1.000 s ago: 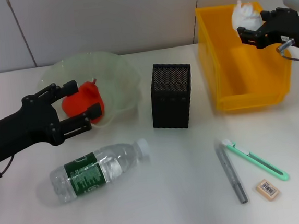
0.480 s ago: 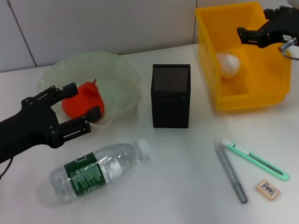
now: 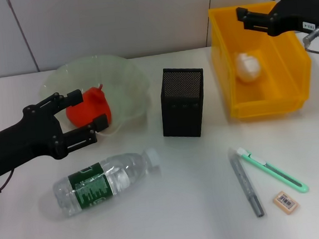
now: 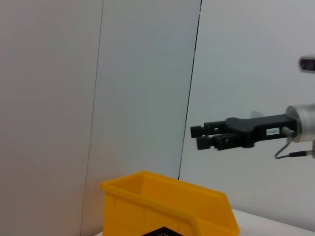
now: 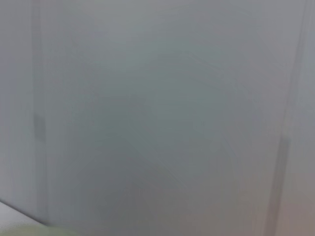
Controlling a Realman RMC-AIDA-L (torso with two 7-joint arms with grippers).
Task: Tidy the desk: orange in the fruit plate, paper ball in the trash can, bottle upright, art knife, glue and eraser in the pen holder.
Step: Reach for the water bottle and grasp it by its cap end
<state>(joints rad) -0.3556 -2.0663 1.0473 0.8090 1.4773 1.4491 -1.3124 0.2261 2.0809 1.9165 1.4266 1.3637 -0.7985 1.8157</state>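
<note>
While everything rests on one plain white desk (image 3: 174, 224), places below are given from the pen holder at mid-desk.

Room: smooth pale wall panels (image 3: 112, 23) with thin dark seams stand behind the desk.
Left gripper (image 3: 83, 112): matte black, blocky, well left of the holder; its fingers are spread, empty, either side of the orange.
Fruit plate (image 3: 119, 72): pale green, translucent, shallow, wavy rim; just left of the holder.
Orange (image 3: 89, 109): bright red, glossy, lying in the plate on the side nearest the gripper.
Bottle (image 3: 106, 180): clear ribbed plastic, green label, white cap; lying on its side, front-left of the holder, cap end toward it.
Pen holder (image 3: 182, 102): black metal mesh, square-sided, upright.
Glue (image 3: 247, 185): slim grey stick, lying flat front-right of the holder.
Art knife (image 3: 273, 170): thin mint-green handle, lying just beside the glue, their far ends nearly meeting.
Eraser (image 3: 285, 202): small beige block with a barcode sticker, near the glue's near end, farthest front-right.
Trash can (image 3: 227, 63): bright yellow moulded plastic, rectangular, right of the holder against the wall.
Paper ball (image 3: 248, 67): white crumpled wad, inside the can.
Right gripper (image 3: 257, 14): black, raised above the can's rear rim, fingers parted, holding nothing; the left wrist view shows it (image 4: 206, 136) in the air above the can (image 4: 167, 206).
</note>
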